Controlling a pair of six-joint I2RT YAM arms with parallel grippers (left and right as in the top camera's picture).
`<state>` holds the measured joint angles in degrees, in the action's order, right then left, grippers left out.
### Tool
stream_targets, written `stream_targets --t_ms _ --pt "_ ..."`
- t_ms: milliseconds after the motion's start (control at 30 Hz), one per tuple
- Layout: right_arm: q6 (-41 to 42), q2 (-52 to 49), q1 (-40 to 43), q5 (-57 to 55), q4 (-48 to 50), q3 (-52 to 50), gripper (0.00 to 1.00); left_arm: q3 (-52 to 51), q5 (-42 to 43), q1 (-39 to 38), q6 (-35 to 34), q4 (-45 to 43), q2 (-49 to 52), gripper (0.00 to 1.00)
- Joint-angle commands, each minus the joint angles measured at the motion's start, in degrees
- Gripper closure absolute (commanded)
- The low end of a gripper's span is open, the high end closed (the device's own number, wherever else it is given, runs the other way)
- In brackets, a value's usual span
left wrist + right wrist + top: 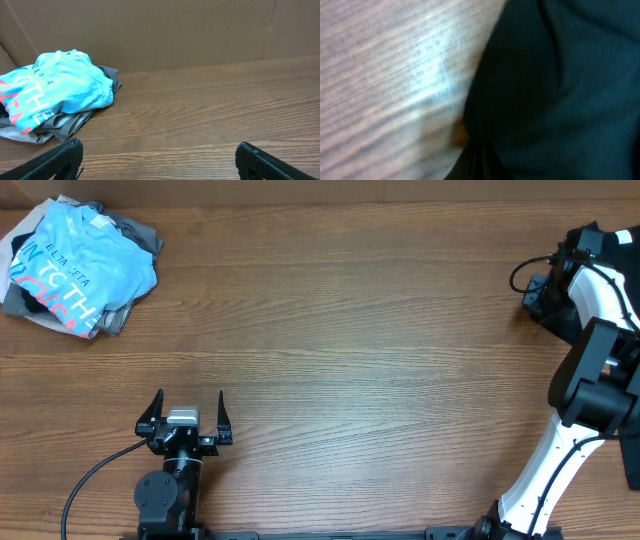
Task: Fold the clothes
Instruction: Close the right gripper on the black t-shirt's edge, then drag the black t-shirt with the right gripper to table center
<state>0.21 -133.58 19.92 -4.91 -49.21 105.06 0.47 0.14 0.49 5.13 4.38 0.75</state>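
Note:
The black T-shirt (560, 90) fills the right side of the right wrist view, blurred and very close, lying on the wooden table (385, 75). Its cloth bunches into tight folds at the bottom middle of that view, where my right gripper is shut on it; the fingertips themselves are visible. Overhead, my right arm (600, 370) reaches to the far right edge, and a dark patch of cloth (610, 232) shows there. My left gripper (190, 415) rests near the front edge, open, with only bare table between its fingertips (70, 150).
A pile of clothes sits at the back left: a light blue T-shirt with pink and white lettering (75, 265) on top of grey garments (135, 235). A brown cardboard wall (175, 30) stands behind the table.

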Motion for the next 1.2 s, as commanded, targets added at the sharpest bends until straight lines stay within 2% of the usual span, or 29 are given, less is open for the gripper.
stream_targets --t_ms 0,233,400,600,933,1167 --pt "2.8 -0.7 -0.15 0.5 -2.69 2.05 0.96 -0.2 -0.57 0.33 1.31 0.0 -0.39 0.0" --pt "4.7 3.63 -2.45 5.79 -7.26 6.19 0.96 -0.2 -0.57 0.33 1.31 0.0 -0.39 0.0" --pt "4.68 9.11 -8.33 11.17 -6.8 6.43 0.96 -0.2 -0.57 0.33 1.31 0.0 -0.39 0.0" --pt "4.74 13.05 -20.15 16.87 -5.92 6.45 0.96 -0.2 -0.57 0.33 1.31 0.0 -0.39 0.0" --pt "6.14 13.14 -44.54 17.68 -4.37 6.45 0.96 -0.2 -0.57 0.33 1.31 0.0 -0.39 0.0" --pt "7.58 13.14 -58.64 24.3 -4.09 6.45 0.96 -0.2 -0.57 0.33 1.31 0.0 -0.39 0.0"
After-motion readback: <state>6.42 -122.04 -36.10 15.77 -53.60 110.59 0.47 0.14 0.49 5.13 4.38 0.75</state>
